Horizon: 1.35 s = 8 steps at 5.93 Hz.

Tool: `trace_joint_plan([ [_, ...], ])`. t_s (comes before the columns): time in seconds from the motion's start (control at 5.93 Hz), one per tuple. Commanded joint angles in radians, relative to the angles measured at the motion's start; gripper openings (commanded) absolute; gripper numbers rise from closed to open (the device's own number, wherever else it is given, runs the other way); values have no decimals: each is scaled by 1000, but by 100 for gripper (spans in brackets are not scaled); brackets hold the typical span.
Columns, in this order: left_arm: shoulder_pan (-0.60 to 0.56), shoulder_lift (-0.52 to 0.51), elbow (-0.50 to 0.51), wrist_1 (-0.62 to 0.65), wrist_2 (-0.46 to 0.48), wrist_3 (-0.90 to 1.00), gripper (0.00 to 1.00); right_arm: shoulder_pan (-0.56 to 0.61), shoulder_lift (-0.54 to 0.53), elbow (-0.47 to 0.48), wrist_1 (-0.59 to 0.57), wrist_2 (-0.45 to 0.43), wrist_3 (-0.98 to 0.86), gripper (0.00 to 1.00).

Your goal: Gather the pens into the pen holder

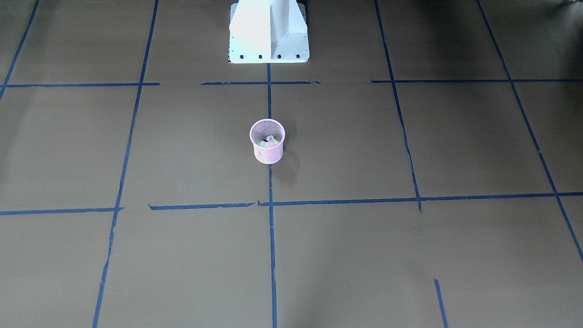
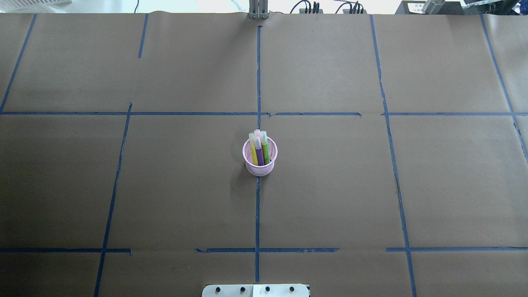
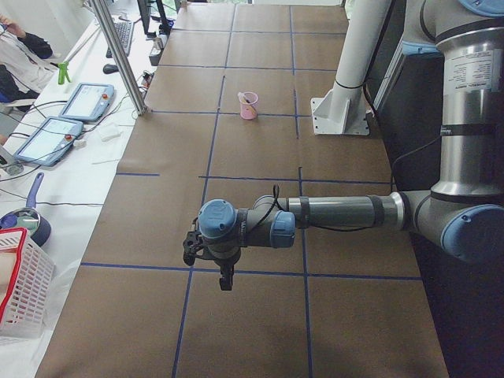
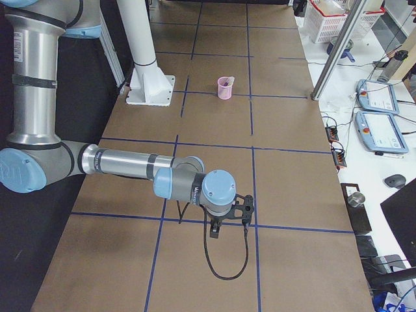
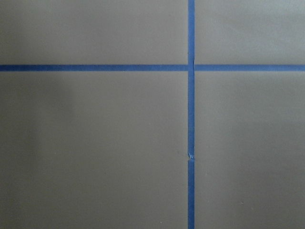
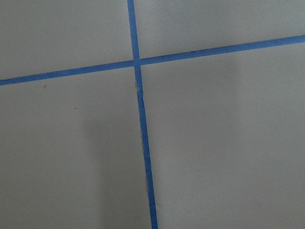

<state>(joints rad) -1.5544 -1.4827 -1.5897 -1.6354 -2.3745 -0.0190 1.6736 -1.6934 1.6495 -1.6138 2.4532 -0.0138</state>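
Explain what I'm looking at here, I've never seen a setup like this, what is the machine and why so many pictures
It is a robot with two jointed arms, each ending in a two-finger gripper, at a table papered brown and marked with blue tape. Two pictures look down on the table, from behind the robot and from across it. Two look along it from its ends: there the left gripper and right gripper hang over bare paper, with nothing visibly held; both are open. Two come from wrist cameras and show only paper and tape. Mid-table stands a pink mesh pen holder with coloured pens standing inside.
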Motion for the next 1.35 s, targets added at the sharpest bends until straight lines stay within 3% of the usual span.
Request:
trace_joint_plan([
  [0.0, -3, 1, 7, 0, -3, 7, 100, 0, 3, 1, 0, 0, 0, 100],
  [1.18, -27, -7, -10, 42, -11, 13, 100, 0, 8, 6, 0, -3, 0, 100],
])
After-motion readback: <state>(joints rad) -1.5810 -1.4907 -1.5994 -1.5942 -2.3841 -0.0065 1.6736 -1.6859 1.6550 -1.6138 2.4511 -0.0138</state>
